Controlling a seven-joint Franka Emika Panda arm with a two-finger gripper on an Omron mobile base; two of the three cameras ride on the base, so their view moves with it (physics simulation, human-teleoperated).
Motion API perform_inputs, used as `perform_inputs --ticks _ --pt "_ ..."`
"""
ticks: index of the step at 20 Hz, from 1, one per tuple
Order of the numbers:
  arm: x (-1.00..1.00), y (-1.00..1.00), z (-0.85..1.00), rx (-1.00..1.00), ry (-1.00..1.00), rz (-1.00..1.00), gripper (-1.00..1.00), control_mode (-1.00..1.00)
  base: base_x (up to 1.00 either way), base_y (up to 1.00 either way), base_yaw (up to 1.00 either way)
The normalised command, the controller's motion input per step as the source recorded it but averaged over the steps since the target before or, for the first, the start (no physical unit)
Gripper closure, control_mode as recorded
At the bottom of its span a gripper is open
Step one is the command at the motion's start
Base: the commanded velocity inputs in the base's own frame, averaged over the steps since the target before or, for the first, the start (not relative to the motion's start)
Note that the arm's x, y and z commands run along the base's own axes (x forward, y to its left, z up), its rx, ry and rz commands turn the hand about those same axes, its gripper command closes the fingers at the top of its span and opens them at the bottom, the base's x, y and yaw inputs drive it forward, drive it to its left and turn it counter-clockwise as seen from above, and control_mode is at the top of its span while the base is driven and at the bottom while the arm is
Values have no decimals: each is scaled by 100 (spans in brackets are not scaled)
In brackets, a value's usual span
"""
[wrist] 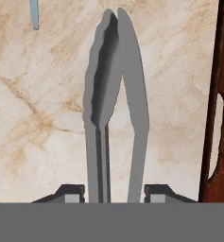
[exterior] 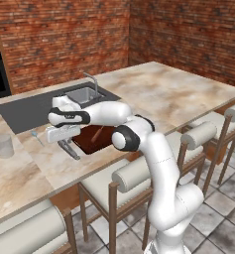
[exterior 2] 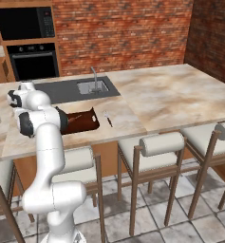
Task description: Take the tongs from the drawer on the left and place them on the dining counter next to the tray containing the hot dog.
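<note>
You see the slender grey metal tongs [wrist: 116, 108] pinched between the gripper [wrist: 114, 194] fingers, blades over the beige marbled dining counter [wrist: 38, 118], just beside the dark brown tray [wrist: 217, 142].

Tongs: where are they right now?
In the left base view, the tongs sit under the gripper at the dining counter, just left of the tray.

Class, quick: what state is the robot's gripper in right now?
Gripper: fingers closed on the tongs, over the dining counter.
</note>
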Motion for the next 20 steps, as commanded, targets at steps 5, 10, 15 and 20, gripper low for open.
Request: perform_inputs --ticks 5,10,15,20 --pt "0 0 0 0 0 0 -100 -100 0 0 0" --pt "0 0 0 0 0 0 -100 -100 0 0 0" --pt "-4 0 0 0 -1 0 -100 -100 0 0 0" --pt "-21 0 38 0 -9 0 -100 -100 0 0 0"
